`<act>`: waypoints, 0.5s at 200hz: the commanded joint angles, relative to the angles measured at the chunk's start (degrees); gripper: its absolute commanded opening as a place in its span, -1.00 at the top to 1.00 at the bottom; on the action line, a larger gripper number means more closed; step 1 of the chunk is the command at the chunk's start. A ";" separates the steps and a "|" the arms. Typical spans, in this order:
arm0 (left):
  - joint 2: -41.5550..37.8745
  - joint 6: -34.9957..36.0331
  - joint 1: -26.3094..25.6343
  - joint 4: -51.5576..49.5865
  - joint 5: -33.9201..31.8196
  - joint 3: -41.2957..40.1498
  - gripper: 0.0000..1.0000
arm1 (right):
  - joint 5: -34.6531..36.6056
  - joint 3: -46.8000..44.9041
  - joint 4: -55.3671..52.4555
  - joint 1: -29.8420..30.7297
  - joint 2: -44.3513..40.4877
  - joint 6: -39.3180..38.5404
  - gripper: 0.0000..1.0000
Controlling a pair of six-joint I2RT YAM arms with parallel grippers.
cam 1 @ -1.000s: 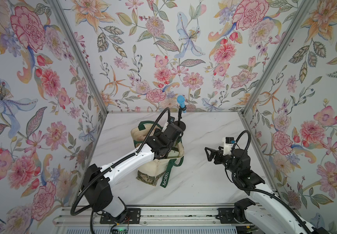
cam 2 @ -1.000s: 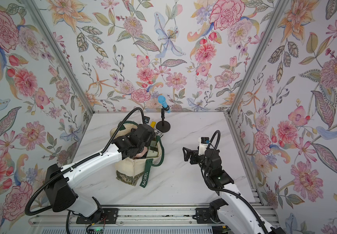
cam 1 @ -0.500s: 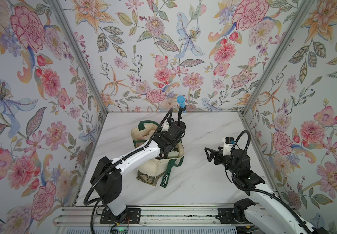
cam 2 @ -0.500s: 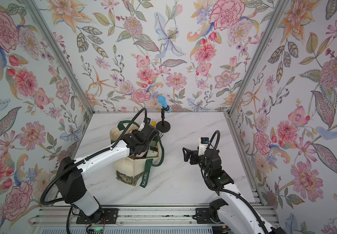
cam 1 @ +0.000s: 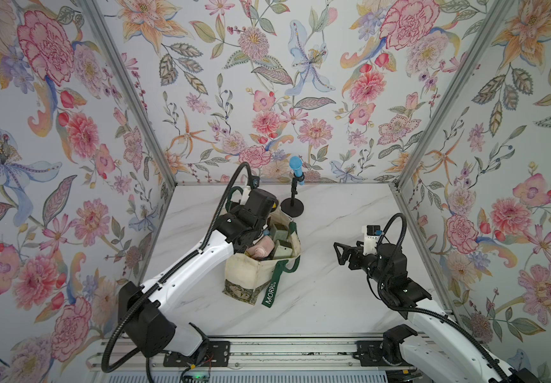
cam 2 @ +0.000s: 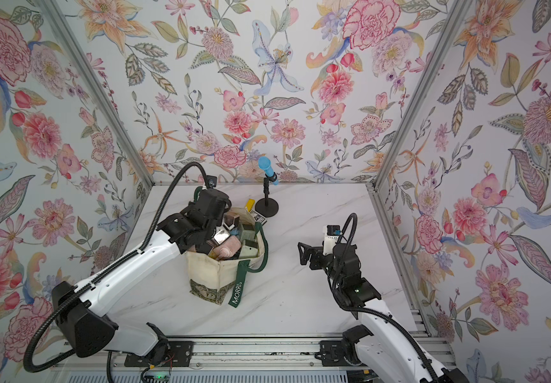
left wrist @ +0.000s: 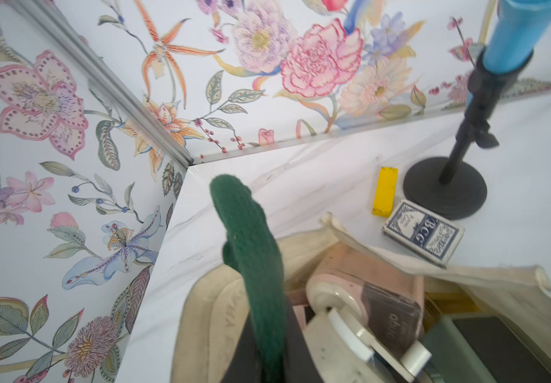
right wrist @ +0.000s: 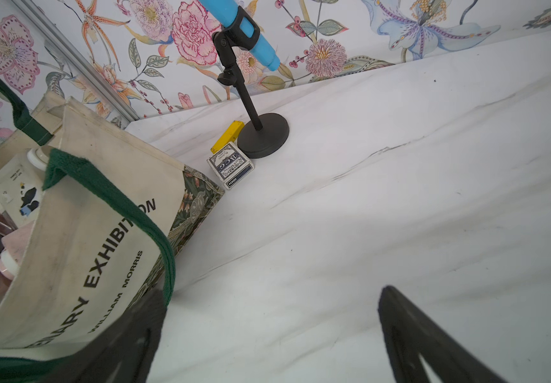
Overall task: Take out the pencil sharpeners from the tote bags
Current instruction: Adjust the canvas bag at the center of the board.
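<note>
The cream tote bag [cam 1: 256, 275] [cam 2: 214, 272] stands mid-table, its mouth open. Several pencil sharpeners fill it: a pink one [cam 1: 262, 248] [cam 2: 231, 249], sage green ones [cam 1: 280, 233] [cam 2: 249, 232] and a pink and cream one [left wrist: 363, 291]. My left gripper [left wrist: 264, 351] is shut on the bag's dark green handle [left wrist: 247, 238] at the far left rim. In both top views its fingertips are hidden under the wrist [cam 1: 257, 204]. My right gripper [cam 1: 337, 253] [cam 2: 301, 253] [right wrist: 271, 315] hovers open and empty above the table, right of the bag [right wrist: 78, 252].
A black stand with a blue microphone [cam 1: 295, 199] [cam 2: 267, 199] is behind the bag. A flat yellow bar [left wrist: 384, 190] [right wrist: 227, 136] and a blue card box [left wrist: 423, 233] [right wrist: 231, 164] lie between stand and bag. Floral walls close three sides.
My left gripper has shifted toward the bag's far rim and shut on the green handle. The right arm has stayed still and open.
</note>
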 commanded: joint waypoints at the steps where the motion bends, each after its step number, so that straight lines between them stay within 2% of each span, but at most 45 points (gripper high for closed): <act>1: -5.57 0.72 8.30 -0.80 3.62 -1.68 0.89 | 0.78 1.53 -0.28 0.58 0.01 -0.25 -1.00; 26: -8.89 -0.66 20.15 -0.17 9.41 -4.52 0.81 | 0.95 1.53 -0.27 0.74 0.19 -0.32 -1.00; 35: -9.59 -1.58 25.77 0.00 14.56 -5.64 0.68 | 1.11 1.45 -0.25 0.77 0.26 -0.31 -1.00; 43: -10.15 -2.51 31.69 0.13 19.35 -6.90 0.45 | 1.09 1.45 -0.25 0.88 0.34 -0.36 -1.00; 61: -12.12 -3.27 40.71 1.50 26.37 -10.48 -0.32 | 0.88 1.53 -0.04 0.93 0.54 -0.32 -1.00; 71: -13.75 -2.44 42.35 2.26 27.53 -12.20 -0.60 | 0.88 1.53 0.08 1.07 0.76 -0.26 -1.00; 78: -15.12 -2.21 42.62 2.66 27.30 -13.20 -0.71 | 0.88 1.62 0.10 1.14 0.80 -0.35 -1.00; 100: -20.75 -3.44 42.74 5.19 30.94 -16.22 -0.86 | 1.27 1.66 -0.23 1.37 1.05 -0.48 -1.00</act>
